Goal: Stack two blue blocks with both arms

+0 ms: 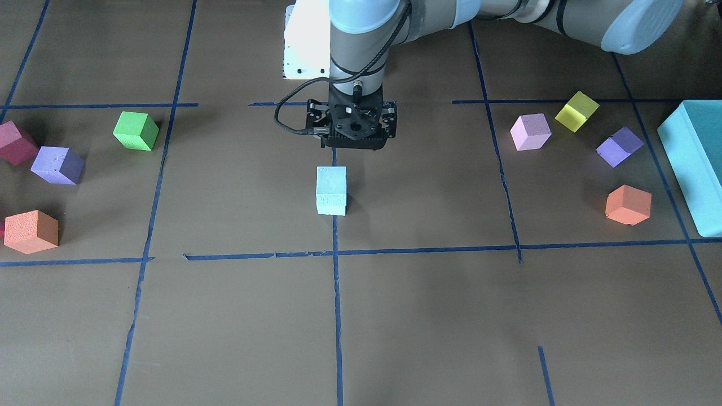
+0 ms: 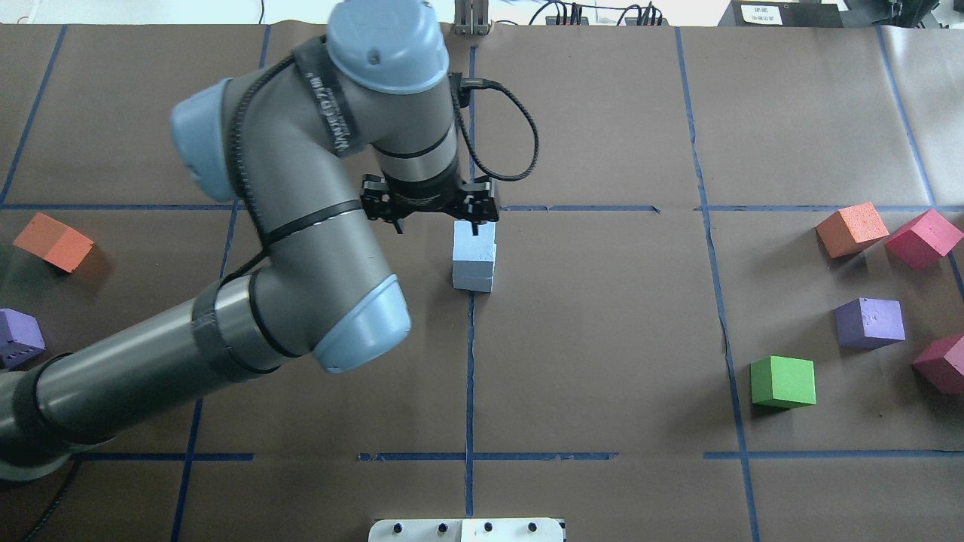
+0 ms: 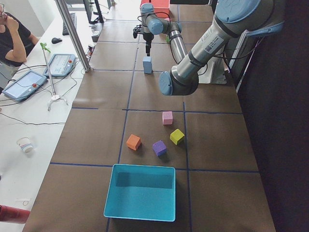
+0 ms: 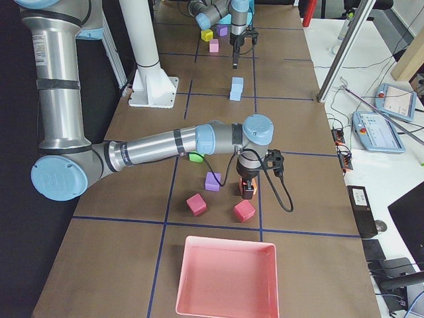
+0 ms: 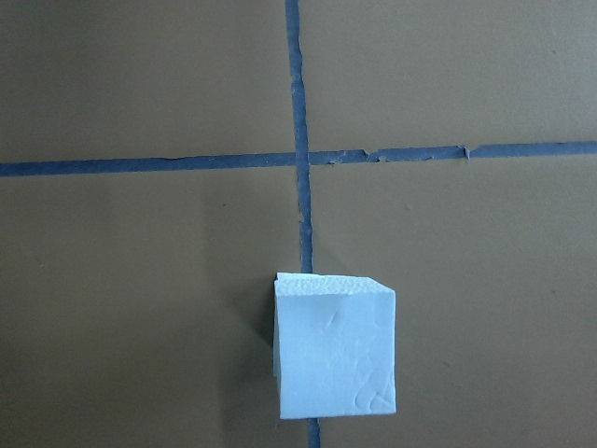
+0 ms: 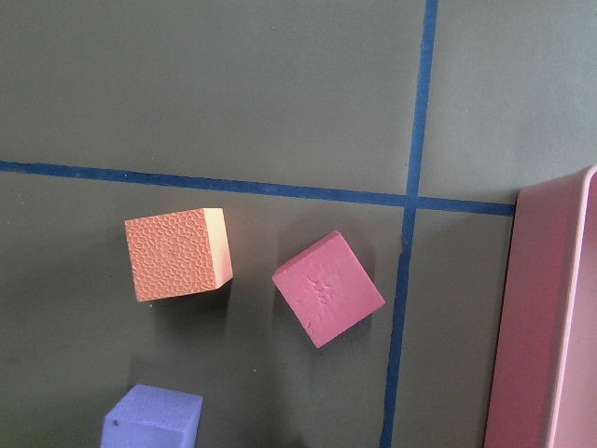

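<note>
Entries run from the right end of the bench (image 2: 602,339) toward the left end.

**Right end:** The pink tray (image 4: 225,278) sits at the end edge. Just past it the right claw (image 4: 247,189) hangs well above the bench, lined up with the orange block (image 6: 177,254) in the side view. Only that view shows it, so I cannot tell whether its fingers are apart or together. Its wrist camera shows the orange block and a magenta block (image 6: 327,287) lying free, with no finger around either.

**Centre:** The upper blue block (image 1: 331,180) rests on the lower blue block (image 2: 473,284), on the tape line at mid-bench, well apart from all other blocks. The edges look near flush, though a slight offset cannot be ruled out.

**Left claw (image 2: 437,220):** It is above the stack, a little toward the left end, spread wide with nothing between its fingers. One fingertip (image 2: 476,223) overlaps the upper block's top edge in the overhead view. Going by the left wrist view, I judge it clear of the foam.

**Left end:** The pink block (image 1: 530,131) and yellow block (image 1: 576,111) lie before the teal box (image 1: 691,169). None of these is involved.

**Judgement:** The stack looks complete, and the left claw is already clear of it.

**Risks:**
- If the left arm comes back down over the stack, a finger could brush the upper block. Light foam on a small footprint tips easily.
- Any hidden offset between the blocks worsens that.
- If the right arm drops and swings toward centre, it could jar the bench or push a block into the stack.
</note>
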You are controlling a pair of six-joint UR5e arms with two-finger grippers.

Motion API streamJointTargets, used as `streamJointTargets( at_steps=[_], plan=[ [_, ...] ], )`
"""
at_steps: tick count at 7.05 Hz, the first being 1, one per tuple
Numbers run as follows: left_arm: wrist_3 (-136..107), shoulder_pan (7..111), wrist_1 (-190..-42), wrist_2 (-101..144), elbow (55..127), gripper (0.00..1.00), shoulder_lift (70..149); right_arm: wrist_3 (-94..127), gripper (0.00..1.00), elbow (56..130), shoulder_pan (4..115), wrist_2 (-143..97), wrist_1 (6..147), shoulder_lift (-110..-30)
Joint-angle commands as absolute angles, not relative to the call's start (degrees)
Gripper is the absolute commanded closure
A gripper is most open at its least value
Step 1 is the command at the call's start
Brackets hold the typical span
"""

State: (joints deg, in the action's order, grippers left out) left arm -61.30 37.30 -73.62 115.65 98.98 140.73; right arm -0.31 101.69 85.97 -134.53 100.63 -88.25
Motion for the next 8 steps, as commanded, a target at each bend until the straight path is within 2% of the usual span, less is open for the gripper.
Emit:
streamJointTargets(
  at_steps=[1,3,5,7,8],
  plan=[
    [-51.31,43.03,-72.6,115.75,110.43,0.0,126.81,-2.9,0.0,97.23,87.27,-134.74,96.01,-89.2],
    [-38.73,52.06,-73.04,118.54,112.59,0.0,117.11,-3.34,0.0,95.37,88.85,-134.91,89.14,-93.06],
    [-23.45,64.54,-74.18,125.05,112.41,0.0,106.4,-3.08,0.0,95.54,91.48,-139.01,89.03,-95.26],
    [-9.22,76.5,-74.44,128.75,110.93,0.0,98.05,-2.99,0.0,95.71,91.85,-139.48,89.03,-95.54],
    [-3.83,82.64,-75.4,130.76,107.09,0.0,96.87,-2.99,0.0,95.71,91.85,-139.48,89.03,-95.45]
  ],
)
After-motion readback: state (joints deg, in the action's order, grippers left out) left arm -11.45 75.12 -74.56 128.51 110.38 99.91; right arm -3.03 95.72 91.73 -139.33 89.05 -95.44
